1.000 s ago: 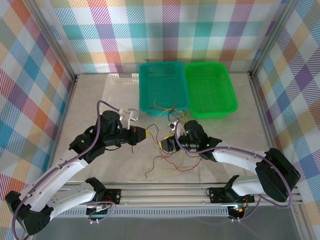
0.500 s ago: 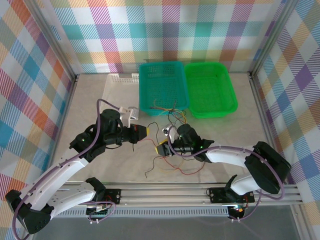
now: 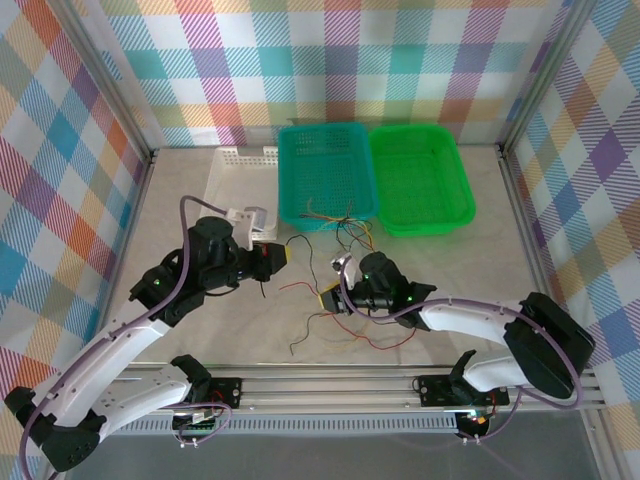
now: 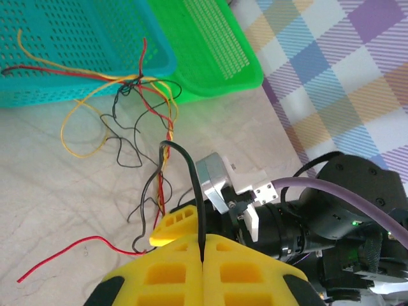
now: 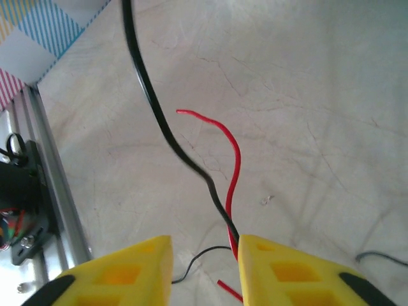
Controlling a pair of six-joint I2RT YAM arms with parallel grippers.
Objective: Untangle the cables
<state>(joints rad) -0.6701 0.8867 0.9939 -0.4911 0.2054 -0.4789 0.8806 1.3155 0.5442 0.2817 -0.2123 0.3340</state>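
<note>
Left gripper [image 4: 203,245]: yellow fingers pressed together, pinching a black cable [image 4: 190,169] that rises from the seam and arches toward the tangle.

Right gripper [image 5: 205,255]: fingers spread, with a clear gap. A red cable [image 5: 236,159] and a black strand [image 5: 145,83] run down between them, close against the inner face of one finger, not squeezed.

Cables [image 4: 137,84]: red, yellow, orange and black, knotted just beside the near rim of the teal basket [image 4: 76,38]. Some ends lie over that rim. Loose strands trail across the table [image 3: 450,270] between the two grippers.

Green basket [image 3: 420,180]: just beside the teal one.
</note>
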